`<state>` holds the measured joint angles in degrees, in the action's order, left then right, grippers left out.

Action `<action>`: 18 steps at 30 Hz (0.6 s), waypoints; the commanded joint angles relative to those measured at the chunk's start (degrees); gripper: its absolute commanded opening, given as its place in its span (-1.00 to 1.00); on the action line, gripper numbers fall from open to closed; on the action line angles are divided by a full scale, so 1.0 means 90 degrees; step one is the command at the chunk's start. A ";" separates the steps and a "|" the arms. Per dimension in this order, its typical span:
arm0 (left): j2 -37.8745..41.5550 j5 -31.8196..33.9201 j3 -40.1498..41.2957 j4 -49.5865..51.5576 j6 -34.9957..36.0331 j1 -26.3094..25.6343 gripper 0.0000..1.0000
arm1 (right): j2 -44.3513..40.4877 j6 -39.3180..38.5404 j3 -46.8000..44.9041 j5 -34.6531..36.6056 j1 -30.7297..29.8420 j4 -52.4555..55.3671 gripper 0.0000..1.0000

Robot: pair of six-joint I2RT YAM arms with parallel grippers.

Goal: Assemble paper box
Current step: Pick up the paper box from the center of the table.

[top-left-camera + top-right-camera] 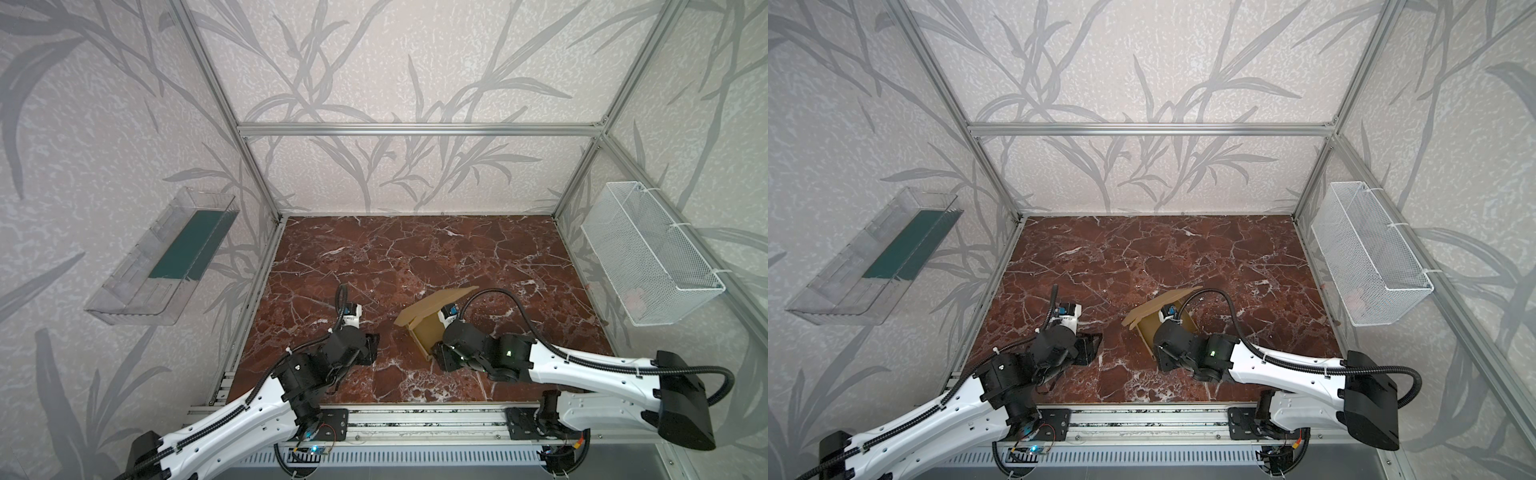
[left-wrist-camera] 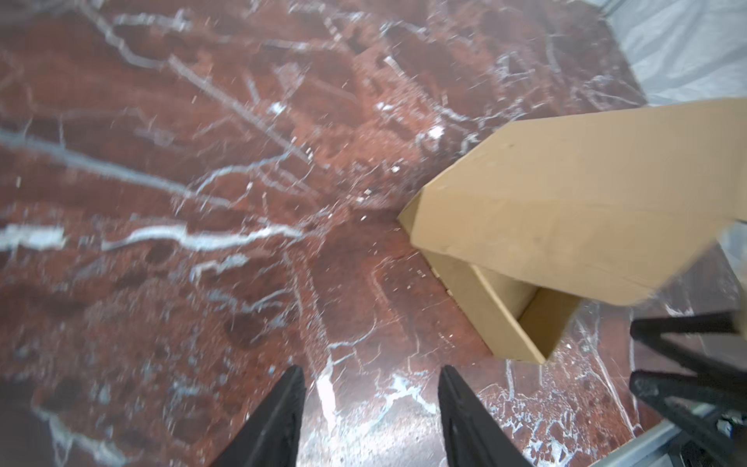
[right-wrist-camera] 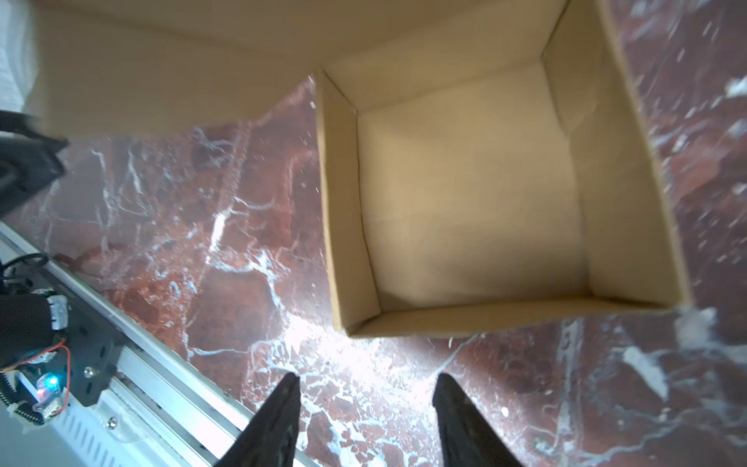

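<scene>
Sitting upright on table (image 1: 374, 257), front-centre, as tan corrugated paper box (image 1: 428, 332) w/ 4 walls standing; gaping open on top, holding lid flap (image 1: 440, 301) raised, tilting over far wall.

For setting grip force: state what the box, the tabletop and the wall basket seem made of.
Box: tan cardboard, matt; folded creases, thick cut edges. Tabletop: red-brown marble pattern with white veins, glossy glare; stone or printed sheet, unclear. Basket: white wire mesh, probably coated metal.
</scene>
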<state>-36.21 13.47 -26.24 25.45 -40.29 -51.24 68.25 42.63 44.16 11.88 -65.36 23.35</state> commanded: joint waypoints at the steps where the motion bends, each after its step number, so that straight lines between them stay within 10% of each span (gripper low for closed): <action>1: 0.0299 -0.0010 -0.0026 -0.0740 0.1115 -0.0019 0.09 | 0.0083 -0.0634 0.0598 0.0385 0.0038 0.0442 0.12; 18: 0.0259 -0.1007 -0.0249 -0.0617 0.3567 -0.0024 0.11 | 0.1491 -0.1676 0.2316 -0.0519 0.0950 0.0325 0.13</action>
<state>-32.91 8.40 -25.80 18.74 -15.94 -51.37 80.88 29.69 62.67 8.32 -57.69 25.41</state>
